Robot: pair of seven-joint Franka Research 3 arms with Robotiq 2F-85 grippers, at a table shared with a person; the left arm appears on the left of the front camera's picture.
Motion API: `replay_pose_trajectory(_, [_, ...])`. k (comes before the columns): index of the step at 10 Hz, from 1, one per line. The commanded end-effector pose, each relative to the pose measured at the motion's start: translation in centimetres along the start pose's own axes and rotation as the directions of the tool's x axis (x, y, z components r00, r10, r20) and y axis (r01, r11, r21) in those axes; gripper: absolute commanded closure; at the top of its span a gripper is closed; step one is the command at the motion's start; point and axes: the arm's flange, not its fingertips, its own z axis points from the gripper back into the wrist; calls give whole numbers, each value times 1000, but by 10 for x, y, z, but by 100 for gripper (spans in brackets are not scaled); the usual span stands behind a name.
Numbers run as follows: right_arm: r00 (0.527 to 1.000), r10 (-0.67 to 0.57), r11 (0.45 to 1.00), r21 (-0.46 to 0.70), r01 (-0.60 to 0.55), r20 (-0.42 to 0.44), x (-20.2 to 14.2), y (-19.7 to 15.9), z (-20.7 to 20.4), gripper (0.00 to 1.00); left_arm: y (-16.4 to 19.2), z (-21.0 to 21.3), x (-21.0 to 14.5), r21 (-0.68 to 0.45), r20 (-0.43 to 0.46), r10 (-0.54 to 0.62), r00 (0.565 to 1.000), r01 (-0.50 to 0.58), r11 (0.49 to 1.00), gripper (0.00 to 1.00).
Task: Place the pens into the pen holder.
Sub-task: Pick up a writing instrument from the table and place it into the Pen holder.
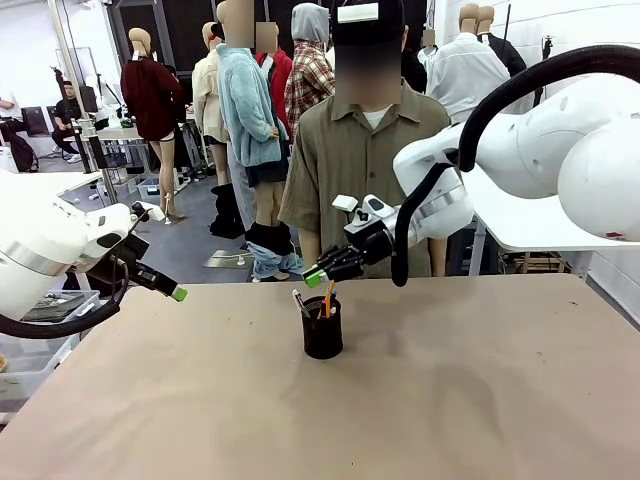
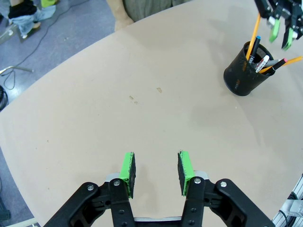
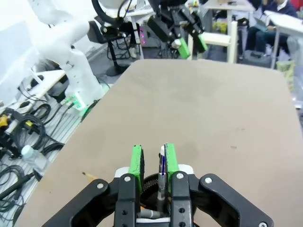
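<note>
- Pen holder (image 1: 322, 328) upright mid-surface (image 1: 480, 400), pens (image 1: 325, 300) sticking out of it.
- Right end effector (image 1: 318, 275) just above holder's rim.
- Left end effector (image 1: 172, 291) well left of holder.

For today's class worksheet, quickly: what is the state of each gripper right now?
Left gripper: open, holding nothing, above bare table.
Right gripper: jaws nearly shut, gripping nothing, just above the pen holder.

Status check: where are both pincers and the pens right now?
Left pincer open, empty, off to the side. Right pincer nearly shut, just above pen holder. Pens standing in holder. Nothing in the way.
</note>
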Motion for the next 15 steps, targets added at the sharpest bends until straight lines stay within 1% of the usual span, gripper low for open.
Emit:
replay_pose_trajectory(1, [995, 75, 993, -85, -80, -62, 21, 41, 21, 74, 0, 0, 1, 10, 7, -7, 1000, 7, 1000, 51])
replay_pose_trajectory(3, [989, 85, 982, -160, -104, -117, 37, 78, 44, 74, 0, 0, 1, 10, 7, -7, 1000, 7, 1000, 51])
replay_pose_trajectory(4, [987, 61, 967, -235, -95, -149, 42, 111, 63, 74, 0, 0, 1, 10, 7, -7, 1000, 7, 1000, 51])
replay_pose_trajectory(5, [983, 25, 945, -315, -82, -180, 44, 138, 81, 74, 0, 0, 1, 10, 7, -7, 1000, 7, 1000, 51])
replay_pose_trajectory(7, [977, -73, 881, -472, -31, -200, 37, 183, 115, 74, 0, 0, 1, 10, 7, -7, 1000, 7, 1000, 51])
replay_pose_trajectory(9, [964, -199, 815, -576, 63, -177, 20, 221, 145, 74, 0, 0, 1, 10, 7, -7, 1000, 7, 1000, 51])
replay_pose_trajectory(10, [957, -242, 779, -620, 95, -158, 10, 236, 163, 74, 0, 0, 1, 10, 7, -7, 1000, 7, 1000, 51])
replay_pose_trajectory(11, [956, -266, 764, -632, 128, -127, 3, 248, 178, 74, 0, 0, 1, 10, 7, -7, 1000, 7, 1000, 51])
replay_pose_trajectory(12, [951, -295, 719, -677, 159, -90, -3, 261, 188, 74, 0, 0, 1, 10, 7, -7, 1000, 7, 1000, 51])
replay_pose_trajectory(13, [949, -310, 685, -705, 184, -53, -9, 271, 196, 74, 0, 0, 1, 10, 7, -7, 1000, 7, 1000, 51])
replay_pose_trajectory(14, [937, -349, 642, -733, 224, -19, -16, 272, 198, 74, 0, 0, 1, 10, 7, -7, 1000, 7, 1000, 51])
replay_pose_trajectory(15, [904, -427, 591, -754, 286, 8, -21, 266, 197, 74, 0, 0, 1, 10, 7, -7, 1000, 7, 1000, 51])
